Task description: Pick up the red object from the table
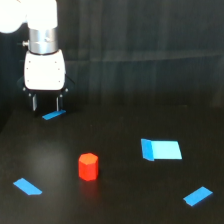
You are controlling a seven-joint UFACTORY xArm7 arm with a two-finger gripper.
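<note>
Red object (88, 166) stands upright on the black counter (120, 200), alone near the middle, flat blue pieces (161, 149) scattered well apart from it. Our pincer (46, 104) hangs released and empty toward the exterior view's upper left, over a blue sliver (53, 115). We judge it must first center above the block, fingers straddling opposite flat faces, before descending.

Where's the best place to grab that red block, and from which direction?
Probably from straight above: the red block stands upright on the table, apart from the blue pieces. Close the gripper across two opposite flat side faces, near mid-height, not across the corners.
</note>
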